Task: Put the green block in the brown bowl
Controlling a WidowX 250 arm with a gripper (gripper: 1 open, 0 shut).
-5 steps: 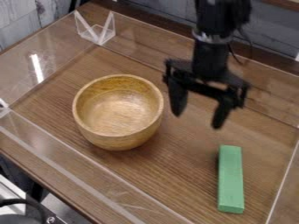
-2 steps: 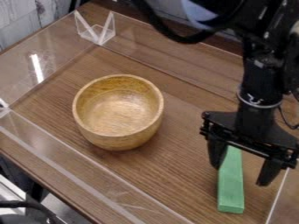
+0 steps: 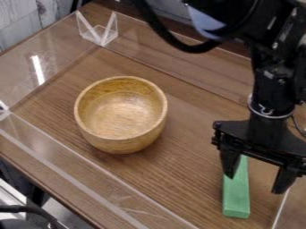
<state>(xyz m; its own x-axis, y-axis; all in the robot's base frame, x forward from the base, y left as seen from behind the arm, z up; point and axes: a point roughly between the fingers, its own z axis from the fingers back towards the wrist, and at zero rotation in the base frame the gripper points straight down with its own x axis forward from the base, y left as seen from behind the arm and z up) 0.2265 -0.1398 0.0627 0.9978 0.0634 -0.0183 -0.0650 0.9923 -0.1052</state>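
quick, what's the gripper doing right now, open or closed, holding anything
Gripper: open, holding nothing, fingers straddling the green block on the table.

My arm is mostly black, matte with a faint sheen. The gripper [image 3: 259, 172] has two long, narrow black fingers [image 3: 232, 161], flat-sided and blunt at the tips. Above the fingers I see a wide black crossbar joining them, and above that a thick cylindrical wrist section with a thin pale band around it. Higher still, bulkier rounded black links curve out of view. I can make out a thick black cable looping down from the top.
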